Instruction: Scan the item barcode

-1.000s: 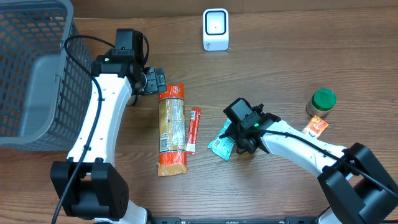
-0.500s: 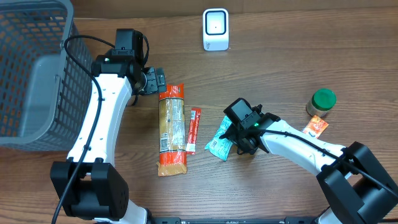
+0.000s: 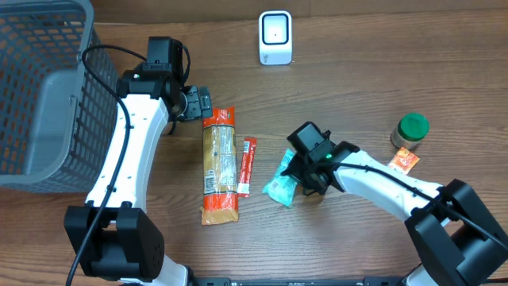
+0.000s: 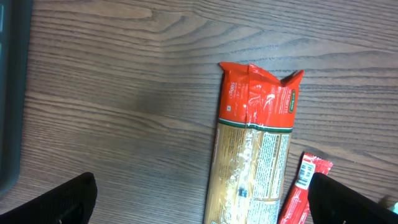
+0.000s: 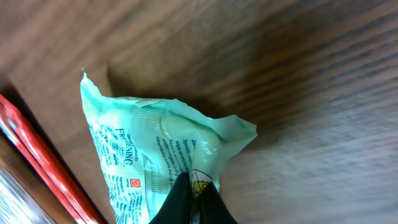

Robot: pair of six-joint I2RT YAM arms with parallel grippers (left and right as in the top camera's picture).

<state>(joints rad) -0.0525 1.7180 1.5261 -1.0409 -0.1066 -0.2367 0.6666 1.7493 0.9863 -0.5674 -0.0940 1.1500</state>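
The scanner stands at the twelve o'clock edge of the bench, with nothing held up to it. The teal packet lies just off centre toward five o'clock, well apart from the scanner. The right end effector is pinched shut on the packet's crumpled edge, on its three o'clock side. The packet looks to be resting on the wood, though I cannot say for sure. I cannot make out a barcode on the face that shows. By my reckoning the grasp is made. The lift, the carry toward twelve o'clock and the turn of the code to the scanner are all left to do.

Around it, a grey wire basket fills the nine to ten o'clock corner. A long pasta packet lies lengthwise from twelve to six o'clock, left of centre. The left end effector hangs by its top end with jaws spread wide, holding nothing. A green-lidded jar stands at three o'clock, with a small orange sachet just beside it at its six o'clock. A red stick sachet lies between the pasta and the teal packet, near enough to get nudged. The way up to the scanner looks bare.
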